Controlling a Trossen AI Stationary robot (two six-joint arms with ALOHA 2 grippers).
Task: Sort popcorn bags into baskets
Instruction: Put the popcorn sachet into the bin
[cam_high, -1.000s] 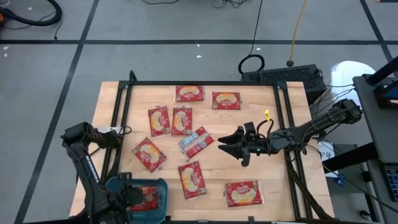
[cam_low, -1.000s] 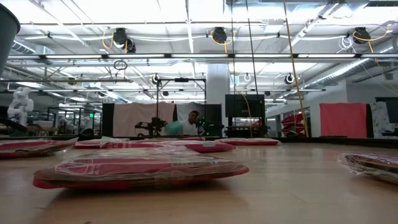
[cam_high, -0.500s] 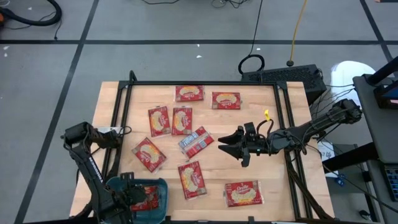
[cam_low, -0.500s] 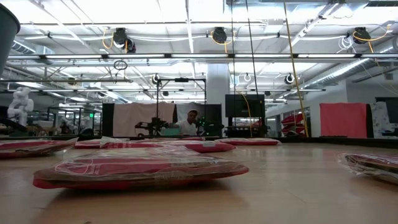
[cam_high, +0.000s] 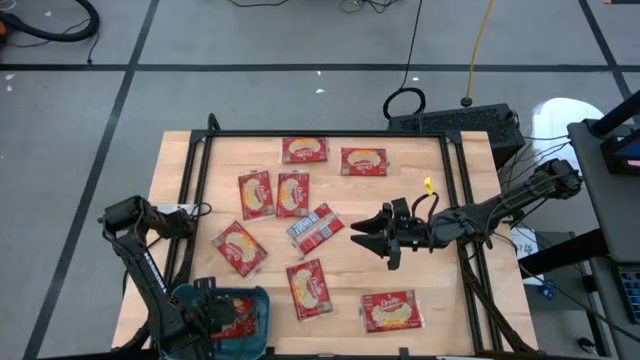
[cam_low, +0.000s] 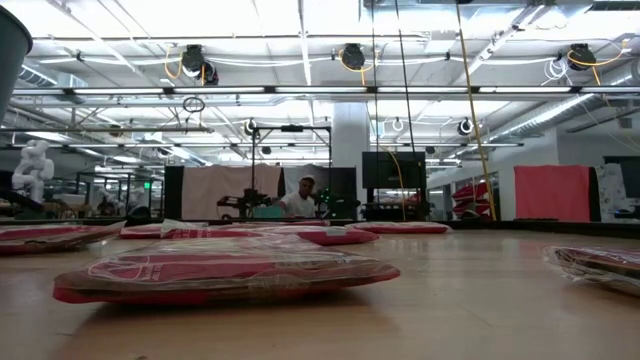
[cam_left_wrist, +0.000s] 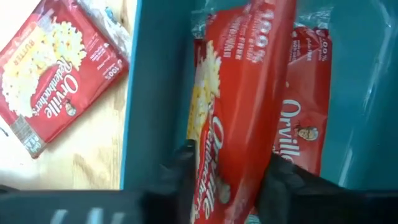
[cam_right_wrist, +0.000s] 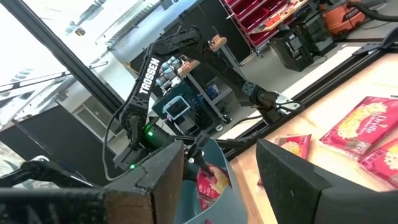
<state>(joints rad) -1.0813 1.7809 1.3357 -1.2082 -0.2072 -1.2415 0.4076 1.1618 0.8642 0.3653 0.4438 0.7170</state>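
A red popcorn bag (cam_left_wrist: 239, 118) stood on edge inside the teal basket (cam_high: 255, 298) at the tabletop's (cam_high: 440, 300) near left corner, above another bag lying flat. The left tool (cam_left_wrist: 227, 183) flanked it, fingers apart. Eight bags lay scattered on the wood. The right tool (cam_high: 368, 234) hovered open mid-table.

Over the teal basket (cam_high: 262, 300) at the table's near left corner, the left claw (cam_left_wrist: 231, 182) now sits slightly further along than a second ago, and its fingers are spreading apart around the popcorn bag (cam_left_wrist: 249, 106) standing between them. In the room beyond, the person (cam_low: 300, 197) shifts position.
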